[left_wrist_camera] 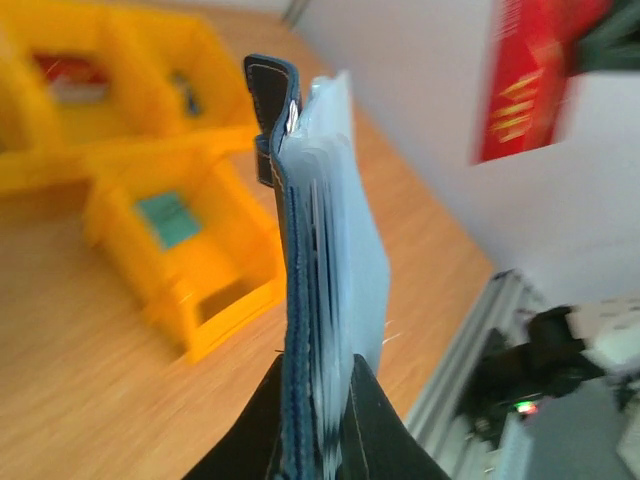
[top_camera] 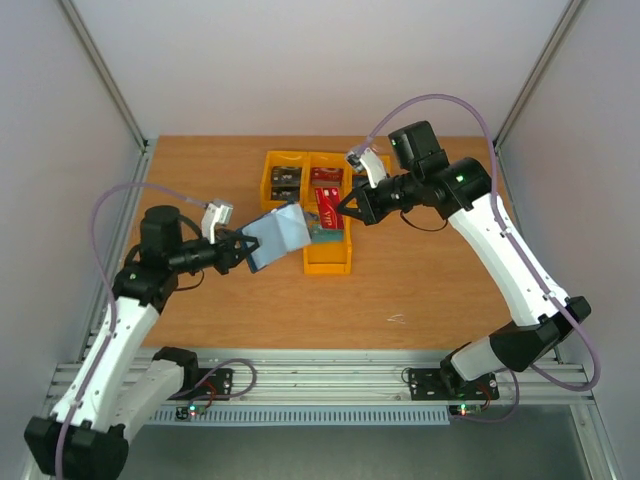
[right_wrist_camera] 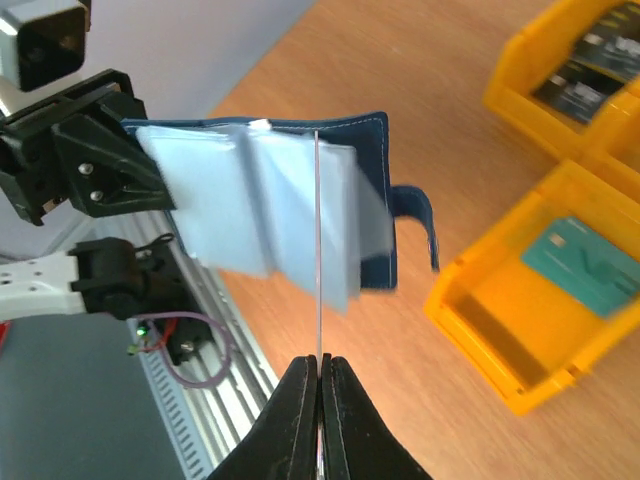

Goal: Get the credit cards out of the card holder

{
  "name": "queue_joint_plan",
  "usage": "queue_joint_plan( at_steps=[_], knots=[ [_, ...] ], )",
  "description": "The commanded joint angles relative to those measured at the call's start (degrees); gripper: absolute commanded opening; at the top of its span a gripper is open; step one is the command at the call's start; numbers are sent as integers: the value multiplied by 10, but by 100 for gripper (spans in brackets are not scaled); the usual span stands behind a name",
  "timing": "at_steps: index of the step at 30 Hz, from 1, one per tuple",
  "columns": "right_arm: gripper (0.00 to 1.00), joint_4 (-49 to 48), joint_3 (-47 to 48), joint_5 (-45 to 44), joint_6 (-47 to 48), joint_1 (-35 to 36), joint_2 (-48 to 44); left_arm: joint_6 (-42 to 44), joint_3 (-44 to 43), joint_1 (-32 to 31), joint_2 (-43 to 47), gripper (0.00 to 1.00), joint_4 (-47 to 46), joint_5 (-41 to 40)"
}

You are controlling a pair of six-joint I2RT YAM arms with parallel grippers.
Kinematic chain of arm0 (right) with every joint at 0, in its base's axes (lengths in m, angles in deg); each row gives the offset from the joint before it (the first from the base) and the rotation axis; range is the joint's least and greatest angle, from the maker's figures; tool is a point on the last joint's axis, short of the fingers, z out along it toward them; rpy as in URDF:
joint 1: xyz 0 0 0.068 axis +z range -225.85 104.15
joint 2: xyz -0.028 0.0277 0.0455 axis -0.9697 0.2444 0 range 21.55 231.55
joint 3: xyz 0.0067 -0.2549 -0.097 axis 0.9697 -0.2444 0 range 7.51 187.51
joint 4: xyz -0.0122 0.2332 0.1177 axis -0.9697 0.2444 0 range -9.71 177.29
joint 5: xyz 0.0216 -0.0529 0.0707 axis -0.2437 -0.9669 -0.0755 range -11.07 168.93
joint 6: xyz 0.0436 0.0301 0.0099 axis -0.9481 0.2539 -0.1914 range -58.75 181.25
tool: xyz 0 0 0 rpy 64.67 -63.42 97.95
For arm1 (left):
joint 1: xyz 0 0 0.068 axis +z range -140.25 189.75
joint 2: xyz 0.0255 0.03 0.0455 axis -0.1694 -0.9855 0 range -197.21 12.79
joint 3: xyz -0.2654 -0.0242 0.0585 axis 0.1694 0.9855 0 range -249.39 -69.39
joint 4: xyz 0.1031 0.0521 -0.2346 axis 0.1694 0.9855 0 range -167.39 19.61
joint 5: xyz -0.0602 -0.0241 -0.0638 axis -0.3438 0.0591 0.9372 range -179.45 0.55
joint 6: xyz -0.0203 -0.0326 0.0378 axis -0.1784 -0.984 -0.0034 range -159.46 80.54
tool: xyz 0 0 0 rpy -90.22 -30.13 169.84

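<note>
Top external view: both arms bend inward over the table (top_camera: 200,310), the left gripper (top_camera: 238,250) facing the right gripper (top_camera: 350,208) beside the yellow bins (top_camera: 328,262). One bin holds a teal card (right_wrist_camera: 585,265), another holds dark cards (right_wrist_camera: 580,80). The left gripper is clamped on the open card holder (top_camera: 278,235), held clear of the table; the right gripper is closed on a red credit card (top_camera: 328,208), apart from the holder.
</note>
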Motion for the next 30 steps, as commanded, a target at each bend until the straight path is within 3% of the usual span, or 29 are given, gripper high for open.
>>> queue_joint_plan(
  at_steps=[1, 11, 21, 22, 24, 27, 28, 30],
  knots=[
    [1, 31, -11, -56, 8, -9, -15, 152, -19, 3, -66, 0, 165, -135],
    [1, 23, -31, -41, 14, -10, -28, 294, -92, 14, -259, 0, 272, -155],
    [1, 41, -14, -2, 29, -9, -25, 341, -67, 30, -384, 1, 234, -183],
    [1, 43, -12, 0, 30, -9, -24, 347, -59, 33, -388, 9, 221, -199],
    [1, 47, -8, 0, 31, -9, -22, 345, -54, 36, -393, 45, 200, -245],
    [1, 47, -9, 3, 30, -9, -23, 340, -52, 47, -374, 87, 162, -283],
    [1, 46, -9, 6, 29, -9, -21, 340, -54, 52, -366, 98, 152, -296],
    [1, 46, -8, 14, 21, -9, -17, 338, -69, 61, -358, 99, 148, -331]
  ],
)
